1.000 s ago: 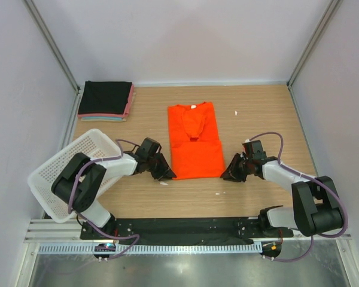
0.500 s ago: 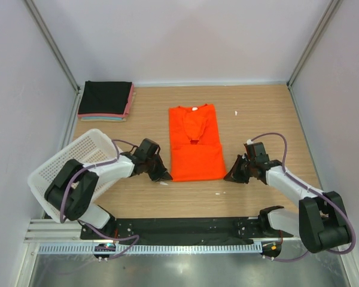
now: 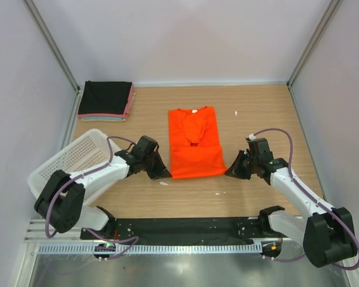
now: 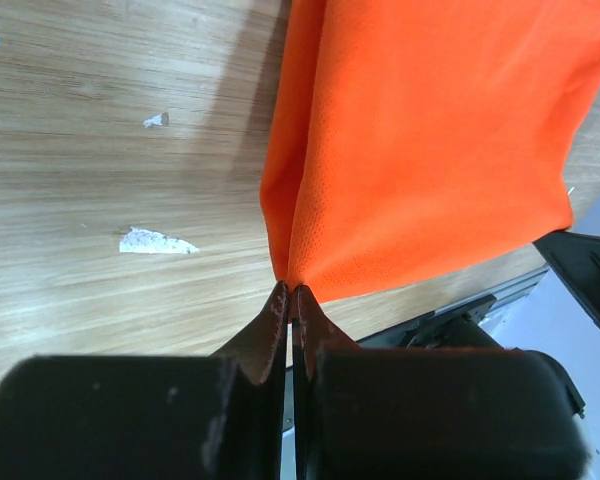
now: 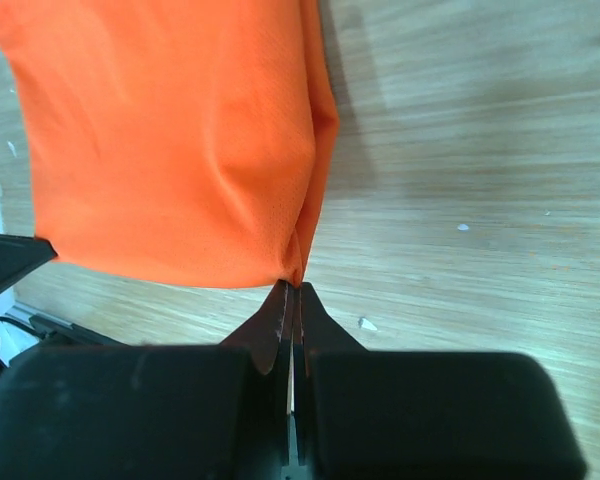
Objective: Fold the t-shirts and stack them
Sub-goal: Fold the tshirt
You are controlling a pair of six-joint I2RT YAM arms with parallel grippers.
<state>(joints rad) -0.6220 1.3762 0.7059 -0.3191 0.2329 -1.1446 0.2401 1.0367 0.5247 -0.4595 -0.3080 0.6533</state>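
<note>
The orange-red t-shirt [image 3: 194,143] lies in a long folded strip at the table's centre, collar at the far end. My left gripper [image 3: 167,174] is shut on its near left corner, seen in the left wrist view [image 4: 291,288] pinching the orange cloth [image 4: 430,150]. My right gripper [image 3: 227,173] is shut on the near right corner, seen in the right wrist view [image 5: 295,286] pinching the cloth [image 5: 180,150]. The near hem is lifted slightly off the table. A stack of folded shirts [image 3: 106,100], black on top with pink and teal below, sits at the far left.
A white mesh basket [image 3: 72,167] lies tilted at the left edge beside the left arm. Small white scraps [image 3: 218,194] dot the wooden table [image 3: 263,113]. A black rail [image 3: 179,227] runs along the near edge.
Both grippers have drawn the shirt's near corners slightly up and away from the near edge; the near hem has risen and the shirt looks shorter.
</note>
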